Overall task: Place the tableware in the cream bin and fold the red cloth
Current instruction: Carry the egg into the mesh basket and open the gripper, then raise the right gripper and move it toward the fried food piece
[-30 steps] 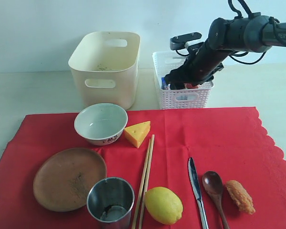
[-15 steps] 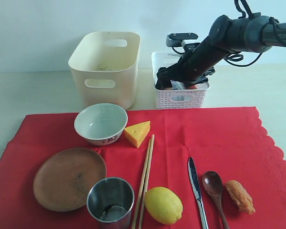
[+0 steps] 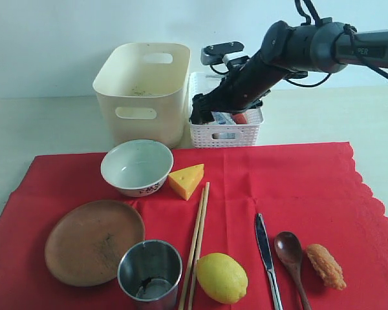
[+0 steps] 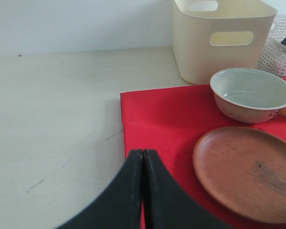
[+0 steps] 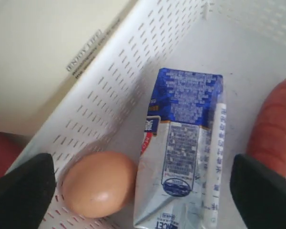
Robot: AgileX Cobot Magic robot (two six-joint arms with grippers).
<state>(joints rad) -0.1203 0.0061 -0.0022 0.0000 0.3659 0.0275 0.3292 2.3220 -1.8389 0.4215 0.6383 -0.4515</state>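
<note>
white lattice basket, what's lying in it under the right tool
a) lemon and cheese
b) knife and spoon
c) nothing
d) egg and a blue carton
d, the right wrist view shows an egg beside a blue carton on the floor of the white lattice basket.

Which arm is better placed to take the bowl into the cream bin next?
Probably the left: its shut gripper is beside the plate and bowl; the right gripper is inside the white basket.

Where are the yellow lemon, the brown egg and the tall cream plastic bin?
yellow lemon (image 3: 222,278), exterior view, middle of its rind.
brown egg (image 5: 100,183), right wrist view, centre of its shell.
tall cream plastic bin (image 3: 142,97), exterior view, front wall above the handle cutout.
</note>
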